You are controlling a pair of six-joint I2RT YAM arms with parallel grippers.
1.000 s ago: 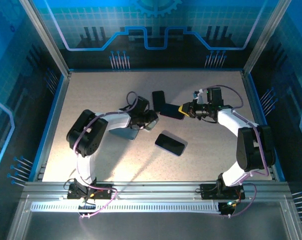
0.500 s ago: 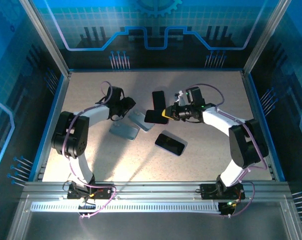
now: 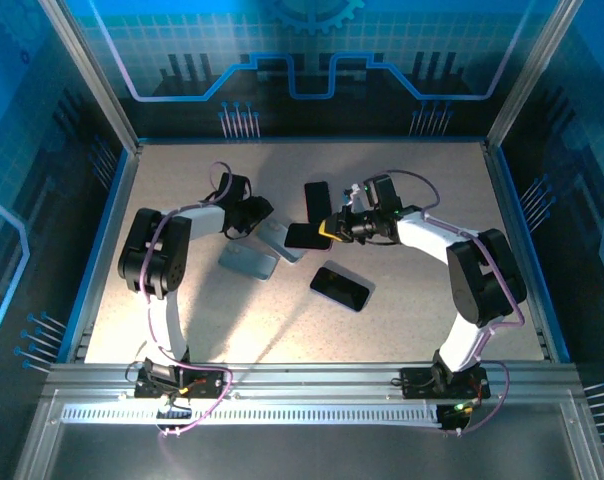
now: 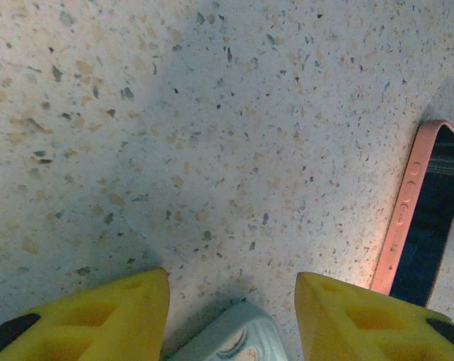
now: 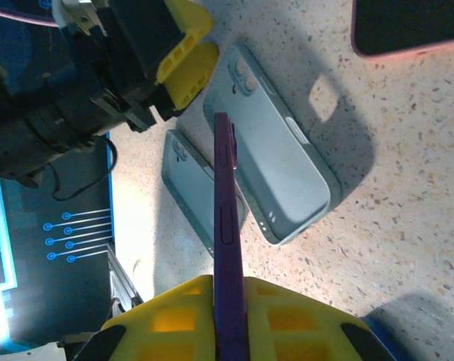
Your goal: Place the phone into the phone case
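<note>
Phone (image 5: pixel 225 195) (purple, seen edge-on from the right wrist) is pinched by its flat faces between the yellow fingers (image 5: pixel 167 316) of the right claw (image 3: pixel 329 228), close to the middle of the worktop (image 3: pixel 412 180). Directly at its 9 o'clock in the overhead view lies the phone case (image 3: pixel 280 240), pale blue-grey with its hollow side up, and the phone's far end overlaps the case's near end; whether they touch I cannot tell. A second case (image 3: pixel 249 262) lies just beside the first, toward 7 o'clock. The left claw (image 3: pixel 254 213) sits at the case's 10 o'clock end, its fingers (image 4: pixel 99 316) spread apart with a corner of the case showing between them and nothing gripped. A pink-edged phone (image 4: pixel 426 218) lies flat near it, and a black phone (image 3: pixel 340 287) rests at 5 o'clock of the held one.
</note>
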